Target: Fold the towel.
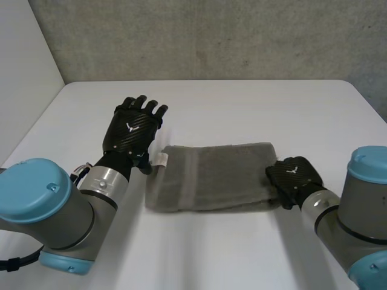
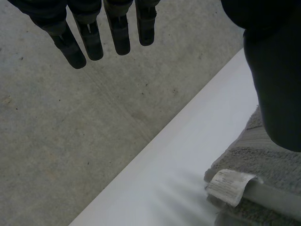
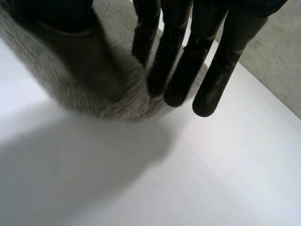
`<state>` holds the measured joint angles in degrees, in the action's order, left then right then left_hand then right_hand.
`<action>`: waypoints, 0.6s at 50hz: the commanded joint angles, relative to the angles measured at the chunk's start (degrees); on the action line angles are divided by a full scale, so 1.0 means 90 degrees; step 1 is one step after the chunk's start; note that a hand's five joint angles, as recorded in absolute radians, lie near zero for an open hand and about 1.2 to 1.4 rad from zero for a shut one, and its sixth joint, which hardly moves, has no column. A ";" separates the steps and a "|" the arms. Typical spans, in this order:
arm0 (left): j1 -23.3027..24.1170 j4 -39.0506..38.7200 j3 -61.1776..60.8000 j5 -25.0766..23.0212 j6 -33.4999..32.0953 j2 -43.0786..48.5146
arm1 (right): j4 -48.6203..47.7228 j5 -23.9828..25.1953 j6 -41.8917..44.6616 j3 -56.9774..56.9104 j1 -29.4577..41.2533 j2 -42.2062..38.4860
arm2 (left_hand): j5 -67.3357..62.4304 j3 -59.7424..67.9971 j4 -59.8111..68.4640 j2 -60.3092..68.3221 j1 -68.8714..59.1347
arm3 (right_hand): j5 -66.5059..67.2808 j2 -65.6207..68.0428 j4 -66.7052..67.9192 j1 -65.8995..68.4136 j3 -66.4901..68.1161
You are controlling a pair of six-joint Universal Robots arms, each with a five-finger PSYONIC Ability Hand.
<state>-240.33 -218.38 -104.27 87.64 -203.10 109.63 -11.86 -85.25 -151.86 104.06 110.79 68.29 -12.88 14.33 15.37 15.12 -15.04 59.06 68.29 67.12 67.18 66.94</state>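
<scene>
A grey towel (image 1: 211, 178) lies folded into a long strip on the white table (image 1: 242, 103), with a white label (image 1: 162, 159) at its left end. My left hand (image 1: 133, 130) hovers beside that end, off the cloth, its fingers (image 2: 117, 33) straight and spread. The label (image 2: 230, 186) and the towel's corner (image 2: 273, 160) lie below its thumb. My right hand (image 1: 293, 178) is on the towel's right end. There the cloth (image 3: 94, 80) bulges between the thumb and the nearly straight fingers (image 3: 207, 61), which reach past the towel's edge.
A grey concrete wall (image 1: 211, 36) stands behind the table's far edge. Bare white tabletop (image 3: 211, 179) lies in front of the towel and on both sides. Both arms come in from the near corners.
</scene>
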 commanded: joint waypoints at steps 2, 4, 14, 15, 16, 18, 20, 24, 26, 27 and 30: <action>-0.0026 0.0007 0.0081 0.0028 -0.0002 -0.0100 | -0.0118 -0.0088 0.0671 -0.0427 -0.0103 0.0185 | 0.1370 -0.0420 -0.0536 -0.0508 0.0499 | 0.1216 0.1301 0.1431 0.1425 0.1452; -0.0026 0.0016 0.0168 0.0037 -0.0002 -0.0130 | -0.0050 -0.0079 0.0790 -0.0674 -0.0024 0.0273 | 0.1370 -0.0420 -0.0536 -0.0508 0.0499 | 0.1216 0.1301 0.1431 0.1425 0.1452; -0.0026 0.0358 0.0638 0.0418 0.0066 -0.0325 | 0.0897 -0.0050 0.0809 -0.2254 0.1762 -0.0321 | 0.1370 -0.0420 -0.0536 -0.0508 0.0499 | 0.1216 0.1301 0.1431 0.1425 0.1452; -0.0035 0.0397 0.0686 0.0457 0.0115 -0.0335 | 0.0898 -0.0049 0.0809 -0.2256 0.1763 -0.0322 | 0.1370 -0.0420 -0.0536 -0.0508 0.0499 | 0.1216 0.1301 0.1431 0.1425 0.1452; -0.0035 0.0397 0.0687 0.0457 0.0115 -0.0335 | 0.0888 -0.0030 0.0828 -0.2478 0.1869 -0.0371 | 0.1370 -0.0420 -0.0536 -0.0508 0.0499 | 0.1216 0.1301 0.1431 0.1425 0.1452; -0.0055 0.0427 0.0832 0.0496 0.0241 -0.0384 | 0.0888 -0.0020 0.0809 -0.2761 0.2102 -0.0458 | 0.1370 -0.0420 -0.0536 -0.0508 0.0499 | 0.1216 0.1301 0.1431 0.1425 0.1452; -0.0064 0.0436 0.0891 0.0516 0.0329 -0.0403 | 0.0888 0.0048 0.0799 -0.3066 0.2407 -0.0615 | 0.1370 -0.0420 -0.0536 -0.0508 0.0499 | 0.1216 0.1301 0.1431 0.1425 0.1452; -0.0123 0.0495 0.1009 0.0769 0.0622 -0.0530 | 0.0936 0.0476 0.0576 -0.3641 0.2924 -0.1423 | 0.1370 -0.0420 -0.0536 -0.0508 0.0499 | 0.1216 0.1301 0.1431 0.1425 0.1452; -0.0162 0.0524 0.1019 0.0867 0.0720 -0.0569 | 0.0946 0.0623 0.0459 -0.3691 0.3012 -0.1629 | 0.1370 -0.0420 -0.0536 -0.0508 0.0499 | 0.1216 0.1301 0.1431 0.1425 0.1452; -0.0162 0.0524 0.1019 0.0868 0.0721 -0.0569 | 0.0946 0.0750 0.0370 -0.3701 0.3071 -0.1795 | 0.1370 -0.0420 -0.0536 -0.0508 0.0499 | 0.1216 0.1301 0.1431 0.1425 0.1452; -0.0211 0.0612 0.1009 0.0936 0.0877 -0.0569 | 0.0937 0.0761 0.0224 -0.3769 0.3169 -0.1972 | 0.1370 -0.0420 -0.0536 -0.0508 0.0499 | 0.1216 0.1301 0.1431 0.1425 0.1452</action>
<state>-241.47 -213.82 -95.25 94.49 -197.65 104.97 -3.33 -80.91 -146.87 71.74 136.93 55.56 -12.85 14.33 15.37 15.12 -15.03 66.35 75.05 76.91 74.96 76.44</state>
